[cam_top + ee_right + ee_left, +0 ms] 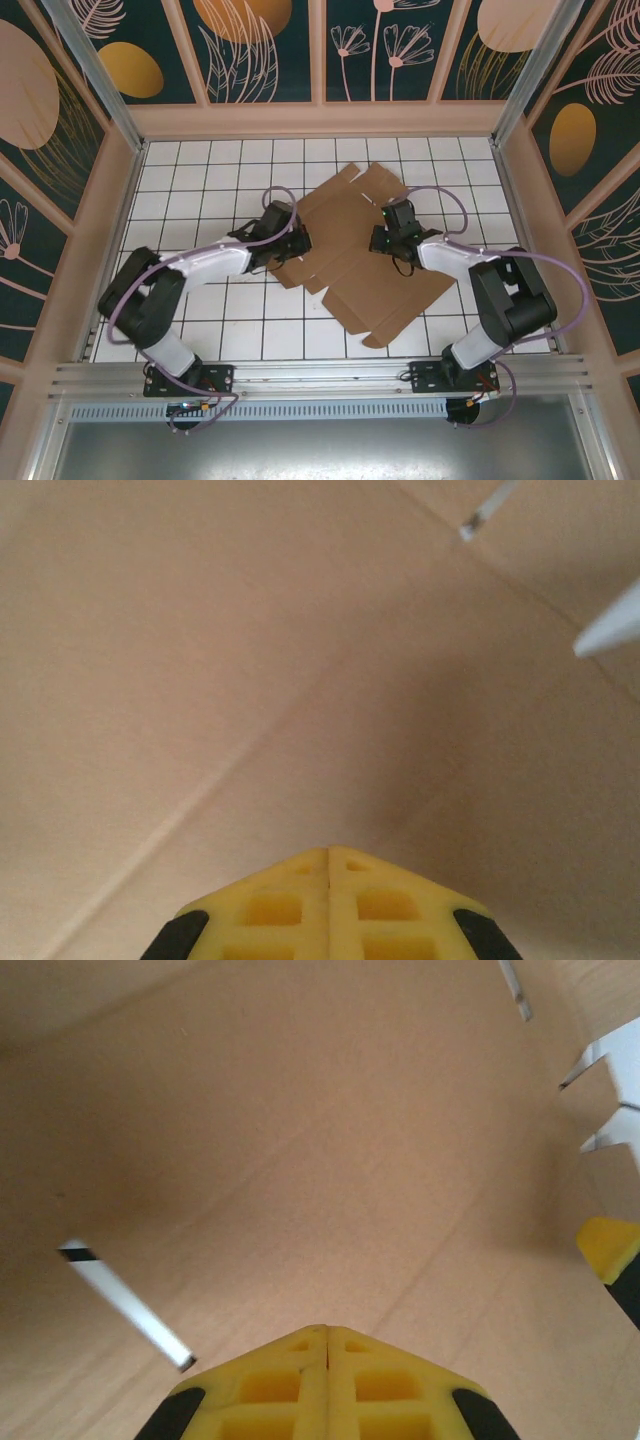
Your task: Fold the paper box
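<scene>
The paper box [355, 255] is a flat brown die-cut cardboard sheet lying diagonally on the white tiled floor. My left gripper [300, 243] rests over its left edge, and my right gripper [383, 240] sits over its middle right part. In the left wrist view the yellow fingers [327, 1375] are pressed together, tip close above the cardboard [300, 1160], with a slot [125, 1305] showing white floor. The other arm's yellow fingertip [608, 1245] shows at the right edge. In the right wrist view the yellow fingers [328, 900] are also closed, above a crease [200, 800].
White tiled floor [200, 190] surrounds the sheet, with a raised tan wall [320, 120] at the back and sides. The arm bases [190, 375] stand on the metal rail at the near edge. Cardboard notches [610, 1100] show floor at the right.
</scene>
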Available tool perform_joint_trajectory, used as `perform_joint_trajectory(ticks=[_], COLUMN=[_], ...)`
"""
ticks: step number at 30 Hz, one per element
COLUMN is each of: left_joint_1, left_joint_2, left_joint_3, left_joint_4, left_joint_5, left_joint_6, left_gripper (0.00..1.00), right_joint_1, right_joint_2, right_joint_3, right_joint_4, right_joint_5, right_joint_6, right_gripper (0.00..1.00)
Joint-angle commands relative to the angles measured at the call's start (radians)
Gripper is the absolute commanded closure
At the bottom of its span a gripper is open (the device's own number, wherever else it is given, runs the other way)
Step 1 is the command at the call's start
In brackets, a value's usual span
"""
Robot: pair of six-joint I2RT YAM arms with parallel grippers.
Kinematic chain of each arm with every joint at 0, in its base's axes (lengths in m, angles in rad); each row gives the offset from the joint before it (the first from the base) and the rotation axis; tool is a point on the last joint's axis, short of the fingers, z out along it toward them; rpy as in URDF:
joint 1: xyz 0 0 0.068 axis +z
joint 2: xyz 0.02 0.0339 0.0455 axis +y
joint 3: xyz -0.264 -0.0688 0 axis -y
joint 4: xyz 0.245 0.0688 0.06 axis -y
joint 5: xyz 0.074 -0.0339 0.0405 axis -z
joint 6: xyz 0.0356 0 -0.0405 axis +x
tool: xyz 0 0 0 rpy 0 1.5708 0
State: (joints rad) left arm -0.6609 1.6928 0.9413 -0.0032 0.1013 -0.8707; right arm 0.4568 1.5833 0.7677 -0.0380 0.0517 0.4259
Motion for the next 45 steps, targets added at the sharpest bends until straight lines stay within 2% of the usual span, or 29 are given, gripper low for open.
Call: perform_joint_trajectory(ticks=[1,6,11,21,27,30,32,34,38,40,42,45], left_joint_1=[-0.001,0.009,0.083,0.168,0.186,0.194,0.194,0.192,0.178,0.165,0.154,0.149], left_joint_2=[0.091,0.152,0.229,0.287,0.313,0.266,0.214,0.184,0.205,0.239,0.275,0.331], left_joint_3=[0.095,0.108,0.078,0.183,0.266,0.282,0.293,0.308,0.338,0.356,0.380,0.427], left_joint_4=[-0.012,-0.057,-0.019,-0.118,-0.168,-0.175,-0.171,-0.162,-0.140,-0.126,-0.114,-0.109], left_joint_5=[-0.010,-0.046,0.059,-0.014,-0.054,-0.064,-0.062,-0.037,0.024,0.052,0.067,0.090], left_joint_6=[-0.052,-0.057,-0.096,-0.015,0.036,0.073,0.104,0.121,0.112,0.111,0.111,0.102], left_gripper=[1.00,1.00,1.00,1.00,1.00,1.00,1.00,1.00,1.00,1.00,1.00,1.00], right_joint_1=[-0.004,0.002,0.071,0.257,0.267,0.263,0.207,0.117,-0.021,-0.116,-0.192,-0.348], right_joint_2=[0.058,0.090,0.090,0.082,0.137,0.097,0.000,-0.082,-0.182,-0.193,-0.215,-0.211], right_joint_3=[0.015,-0.007,-0.040,-0.040,0.010,0.055,0.057,0.038,0.045,0.076,0.070,0.056], right_joint_4=[-0.072,-0.085,-0.096,-0.065,0.009,-0.030,-0.043,-0.022,-0.039,-0.081,-0.077,-0.034], right_joint_5=[0.075,0.065,0.012,-0.177,-0.299,-0.281,-0.281,-0.352,-0.363,-0.356,-0.314,-0.345], right_joint_6=[0.014,0.039,0.066,0.143,0.189,0.167,0.158,0.153,0.097,0.077,0.072,0.070], right_gripper=[1.00,1.00,1.00,1.00,1.00,1.00,1.00,0.95,0.69,0.63,0.44,0.37])
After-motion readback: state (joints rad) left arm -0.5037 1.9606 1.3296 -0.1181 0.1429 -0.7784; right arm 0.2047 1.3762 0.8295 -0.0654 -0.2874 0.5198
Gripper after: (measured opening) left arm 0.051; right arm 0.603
